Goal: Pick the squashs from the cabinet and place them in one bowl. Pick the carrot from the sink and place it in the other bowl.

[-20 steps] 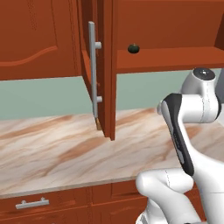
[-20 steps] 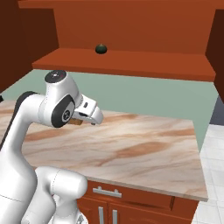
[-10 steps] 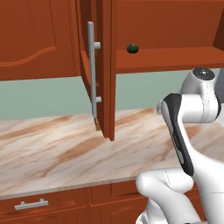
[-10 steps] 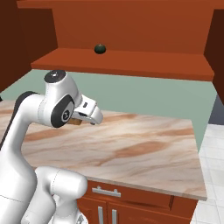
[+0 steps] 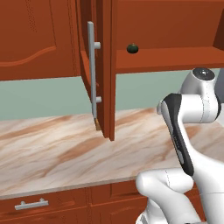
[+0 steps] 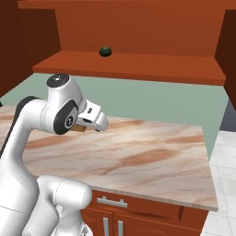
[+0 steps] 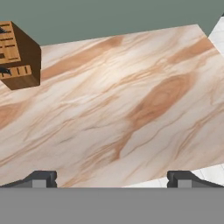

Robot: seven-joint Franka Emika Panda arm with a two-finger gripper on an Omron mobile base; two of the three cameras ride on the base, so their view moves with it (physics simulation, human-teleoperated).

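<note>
One small dark green squash [image 5: 132, 48] [image 6: 105, 51] sits on the lower shelf [image 5: 170, 59] of the red-brown wall cabinet [image 6: 129, 27]. The cabinet door [image 5: 106, 74] stands open, edge-on, with its long grey bar handle [image 5: 92, 70]. My gripper [image 7: 112, 178] is open with nothing between its widely spread fingertips [image 7: 41, 178]. It faces down at the marble counter [image 7: 131, 100], well below the shelf. In the right base view the hand [image 6: 94, 119] hangs over the counter's left part. The bowls, carrot and sink are out of view.
A wooden knife block [image 7: 17, 54] stands on the counter near the back wall. Low drawers with short handles [image 5: 30, 204] [image 6: 112, 202] run under the counter [image 5: 57, 153]. The counter ends at its right edge [image 6: 209, 175] beside a tiled floor.
</note>
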